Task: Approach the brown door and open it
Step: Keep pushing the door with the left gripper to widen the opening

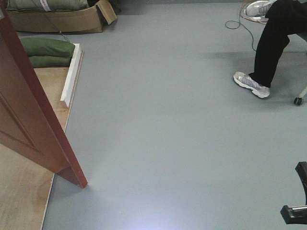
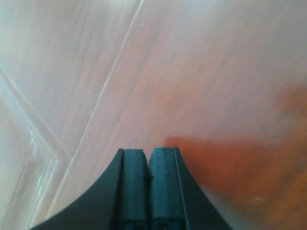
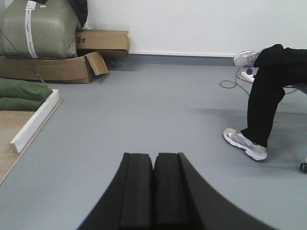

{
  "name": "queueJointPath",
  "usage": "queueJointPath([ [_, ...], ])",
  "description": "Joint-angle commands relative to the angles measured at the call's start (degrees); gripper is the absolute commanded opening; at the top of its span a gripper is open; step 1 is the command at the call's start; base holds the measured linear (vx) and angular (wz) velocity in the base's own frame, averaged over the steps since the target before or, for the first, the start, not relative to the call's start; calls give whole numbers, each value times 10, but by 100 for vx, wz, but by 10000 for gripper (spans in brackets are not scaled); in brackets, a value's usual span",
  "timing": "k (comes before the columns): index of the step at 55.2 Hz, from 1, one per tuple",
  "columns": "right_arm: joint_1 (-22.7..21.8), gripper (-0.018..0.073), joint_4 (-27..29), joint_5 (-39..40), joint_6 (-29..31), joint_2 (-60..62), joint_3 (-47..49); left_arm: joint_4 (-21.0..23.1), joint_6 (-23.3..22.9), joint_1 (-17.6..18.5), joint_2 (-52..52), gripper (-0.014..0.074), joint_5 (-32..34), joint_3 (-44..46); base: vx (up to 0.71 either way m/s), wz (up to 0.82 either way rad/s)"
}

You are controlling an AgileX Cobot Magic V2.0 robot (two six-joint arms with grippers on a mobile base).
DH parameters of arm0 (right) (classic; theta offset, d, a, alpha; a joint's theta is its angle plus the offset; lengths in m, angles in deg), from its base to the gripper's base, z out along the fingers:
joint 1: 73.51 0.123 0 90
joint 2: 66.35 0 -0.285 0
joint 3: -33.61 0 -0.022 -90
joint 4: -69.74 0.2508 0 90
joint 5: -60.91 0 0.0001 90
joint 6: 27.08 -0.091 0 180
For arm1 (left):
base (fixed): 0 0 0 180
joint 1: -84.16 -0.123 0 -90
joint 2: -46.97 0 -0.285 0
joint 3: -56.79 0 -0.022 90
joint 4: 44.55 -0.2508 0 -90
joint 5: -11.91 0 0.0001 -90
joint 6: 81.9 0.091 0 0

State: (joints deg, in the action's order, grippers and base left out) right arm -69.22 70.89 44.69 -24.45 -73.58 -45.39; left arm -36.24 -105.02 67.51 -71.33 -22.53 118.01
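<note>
The brown door (image 1: 29,120) stands at the left of the front view, its narrow edge turned toward me and its bottom corner on the grey floor. Its glossy reddish panel (image 2: 201,72) with a recessed groove fills the left wrist view. My left gripper (image 2: 148,152) is shut with nothing between its fingers, very close to that surface; I cannot tell if it touches. My right gripper (image 3: 153,155) is shut and empty, pointing over open grey floor. Only a sliver of the metal lock plate shows, at the top left corner of the front view; no handle shows.
A pale plywood board (image 1: 19,191) lies under the door, edged by a white beam (image 1: 71,74). Green bags (image 1: 48,50) and a cardboard box (image 1: 62,20) sit at the back left. A seated person's leg (image 1: 271,52), shoe (image 1: 251,85) and chair caster (image 1: 298,101) are at the right.
</note>
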Motion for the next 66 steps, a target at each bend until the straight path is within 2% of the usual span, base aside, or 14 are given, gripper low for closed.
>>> queueJointPath([
  [1,0,0,-4,47,3,8,-3,13,0,6,29,-3,46,13,10,-4],
  [66,0,0,-4,47,3,8,-3,13,0,6,29,-3,46,13,12,-3],
])
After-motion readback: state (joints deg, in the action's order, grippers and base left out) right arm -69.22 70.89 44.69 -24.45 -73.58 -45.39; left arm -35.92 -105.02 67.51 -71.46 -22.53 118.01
